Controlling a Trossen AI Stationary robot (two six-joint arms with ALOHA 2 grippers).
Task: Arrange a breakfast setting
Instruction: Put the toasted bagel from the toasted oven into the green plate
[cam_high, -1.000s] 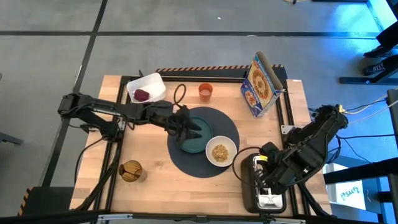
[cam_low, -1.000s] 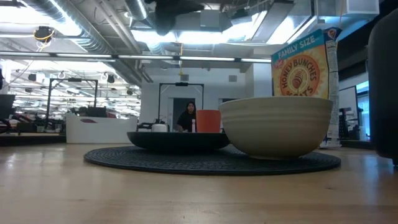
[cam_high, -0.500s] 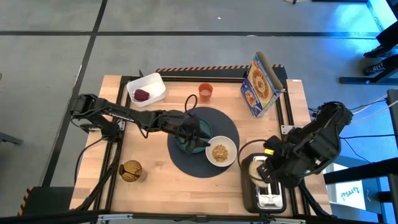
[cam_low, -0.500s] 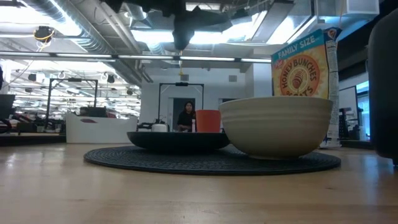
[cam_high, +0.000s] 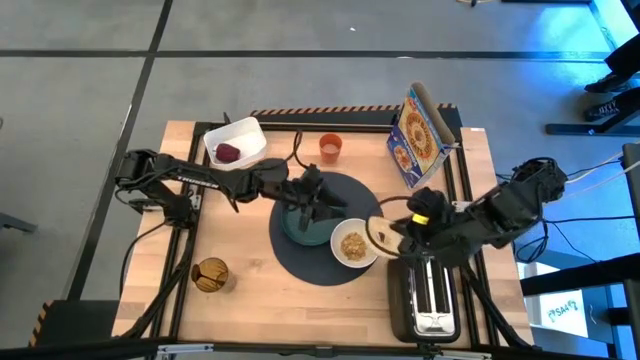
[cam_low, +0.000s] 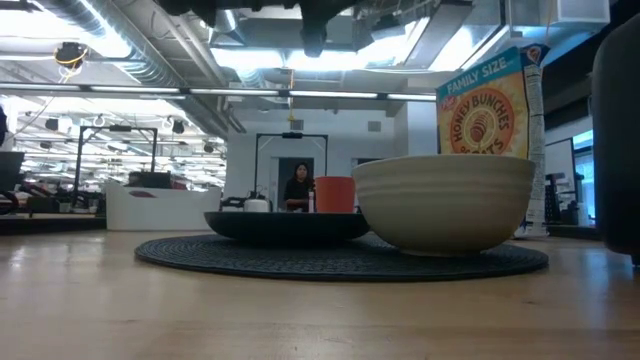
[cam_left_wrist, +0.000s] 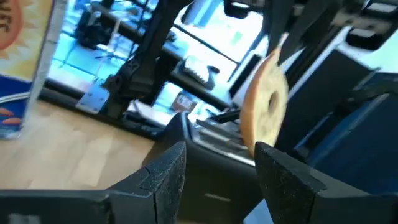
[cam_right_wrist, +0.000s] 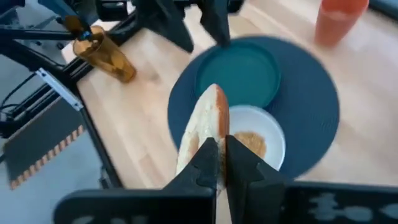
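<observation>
— Tan bagel half, pinched on edge in the right hand. My worry is that thin grip: only the fingertips clamp the rim, so a quick swing could twist it loose and drop it into the white bowl of cereal right beneath.

— And the left hand?

— Part-open, holding nothing, hovering over the teal plate. If it stays, the two arms could clash where the bagel presumably has to land. In the left wrist view the bagel hangs just beyond its own fingers.

— Where is everything relative to the right hand?

— The bagel is in it, above the bowl's rim toward the toaster. The plate sits just past the bowl on the round dark-blue placemat, near. The small orange cup stands off the mat toward the desk's far edge. The small red fruit lies in a white tray well apart, by the left arm.

— Other hazards?

— The cereal box stands upright near the right arm's reach; a wide elbow could tip it.
</observation>
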